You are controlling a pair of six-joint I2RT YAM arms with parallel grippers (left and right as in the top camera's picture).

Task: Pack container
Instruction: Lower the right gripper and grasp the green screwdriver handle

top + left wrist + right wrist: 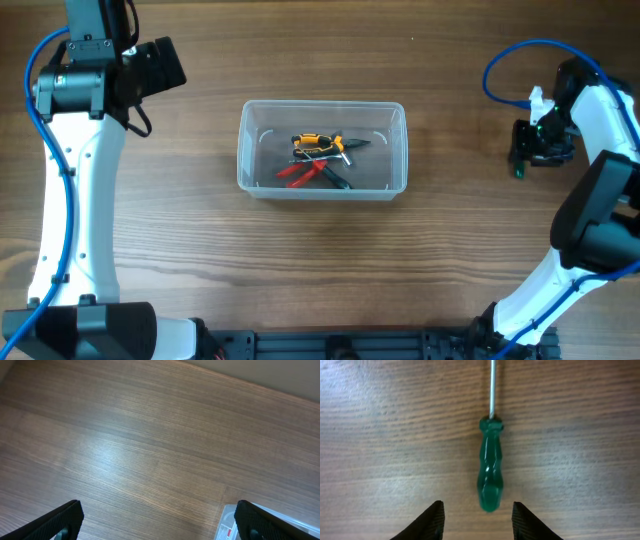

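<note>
The clear plastic container (243,150) stands in the middle of the table. It holds a yellow-and-black tool (318,142) and red-handled pliers (300,172). A green-handled screwdriver (490,467) lies on the wood at the far right, and a bit of it shows in the overhead view (520,168). My right gripper (477,520) is open just above it, with the handle's end slightly ahead of the fingertips; it also shows in the overhead view (537,145). My left gripper (157,527) is open and empty at the back left (163,65). A corner of the container (227,527) shows by its right finger.
The table is bare brown wood. Its far edge shows at the top of the left wrist view (260,377). Blue cables loop over both arms (505,65). The arm bases stand at the front edge.
</note>
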